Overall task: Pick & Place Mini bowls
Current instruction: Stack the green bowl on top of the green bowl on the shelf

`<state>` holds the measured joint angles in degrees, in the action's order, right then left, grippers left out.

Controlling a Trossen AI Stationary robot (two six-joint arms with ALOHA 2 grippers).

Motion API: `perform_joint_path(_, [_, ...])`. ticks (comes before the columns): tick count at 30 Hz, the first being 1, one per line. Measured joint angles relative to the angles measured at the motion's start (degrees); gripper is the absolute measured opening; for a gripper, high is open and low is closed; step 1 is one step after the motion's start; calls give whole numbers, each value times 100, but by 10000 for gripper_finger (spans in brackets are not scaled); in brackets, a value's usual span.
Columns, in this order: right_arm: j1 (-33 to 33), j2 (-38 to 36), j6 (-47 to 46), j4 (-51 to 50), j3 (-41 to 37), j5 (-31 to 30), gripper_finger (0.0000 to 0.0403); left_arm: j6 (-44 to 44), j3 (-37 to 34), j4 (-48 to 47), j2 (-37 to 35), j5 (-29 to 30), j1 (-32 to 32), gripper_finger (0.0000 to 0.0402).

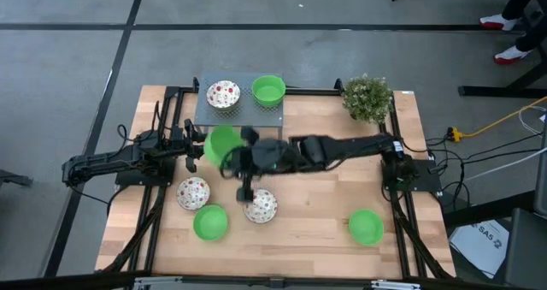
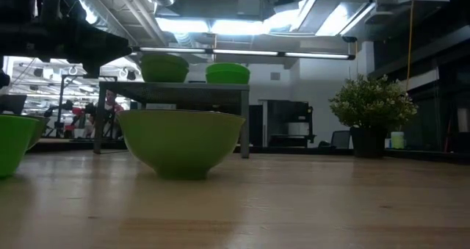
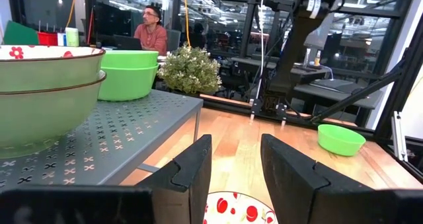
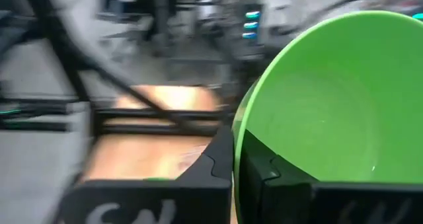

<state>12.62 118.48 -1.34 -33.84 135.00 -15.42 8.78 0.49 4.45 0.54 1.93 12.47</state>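
Observation:
My right gripper (image 1: 227,151) reaches across the table from the right and is shut on a plain green mini bowl (image 1: 220,141), just in front of the grey shelf (image 1: 205,115). The right wrist view fills with this bowl (image 4: 330,98). On the shelf stand two stacked speckled bowls (image 1: 222,94) and two stacked green bowls (image 1: 268,90). Three speckled bowls (image 1: 193,192) (image 1: 261,205) and two green bowls (image 1: 210,222) (image 1: 366,227) rest on their bases on the table. My left gripper (image 3: 234,174) is open, beside the shelf, above a speckled bowl (image 3: 238,209). My right gripper pinches the green bowl's rim (image 4: 246,128), one finger (image 4: 221,161) outside the wall and the other finger (image 4: 268,174) inside the hollow. The bowl is tilted in the hold, its opening turned toward the wrist camera. Its base is clear of the table.
A bushy potted plant (image 1: 367,97) stands at the table's far right corner. The grey shelf stands on legs at the far middle. In the low view a green bowl (image 2: 180,142) sits close in front. A person sits in the room beyond (image 3: 151,32). Bare wood lies at right middle.

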Motion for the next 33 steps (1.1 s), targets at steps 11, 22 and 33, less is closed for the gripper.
perform_joint_path(11, [-1070,-146,1305,-75,0,-804,4,2,0,0,-2,-2,2,125])
perform_joint_path(22, [-1978,-334,2138,-951,0,-728,4,0,0,-2,0,-1,1,125])
perform_joint_path(33, [-2633,-507,1474,-2642,3,327,5,0,0,2,-2,-2,1,125])
